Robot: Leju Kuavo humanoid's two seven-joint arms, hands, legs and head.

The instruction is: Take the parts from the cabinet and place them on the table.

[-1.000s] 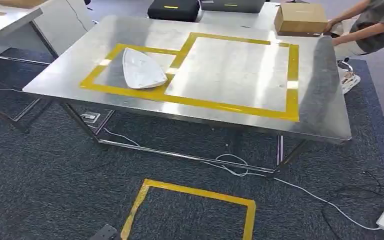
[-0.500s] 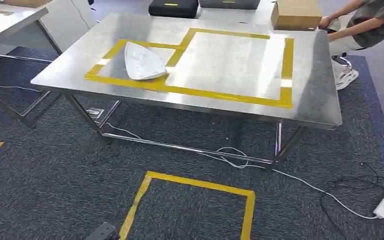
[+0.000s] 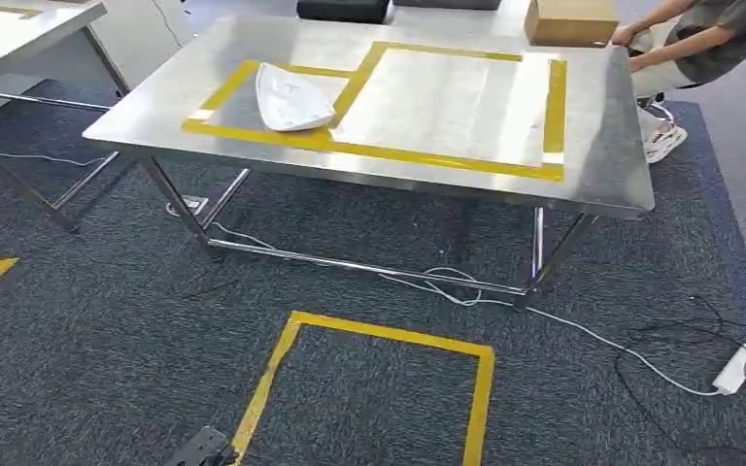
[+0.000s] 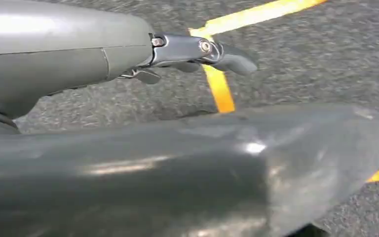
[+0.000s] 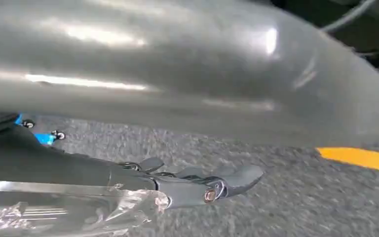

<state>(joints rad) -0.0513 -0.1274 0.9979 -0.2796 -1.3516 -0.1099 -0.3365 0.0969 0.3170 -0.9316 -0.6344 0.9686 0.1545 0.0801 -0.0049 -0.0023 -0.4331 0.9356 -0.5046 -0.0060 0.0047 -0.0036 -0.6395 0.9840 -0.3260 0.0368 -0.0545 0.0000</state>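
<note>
A white, iron-shaped part lies on the steel table, inside the smaller of two yellow-taped rectangles near the table's left end. The table stands ahead of me, some way off across the carpet. My left hand hangs above the grey carpet and a yellow tape line, its fingers stretched out with nothing in them. My right hand also hangs over the carpet, fingers extended and empty. A crinkled clear plastic film shows beside its wrist.
A person leans in at the table's far right corner beside a cardboard box. A black case sits at the far edge. A yellow tape square marks the carpet in front. Cables and a power strip lie at the right. Another table stands at the left.
The whole picture has shifted: the table now sits higher and slightly smaller in the view, so the camera has moved. The white part has stayed in its place on the table.
</note>
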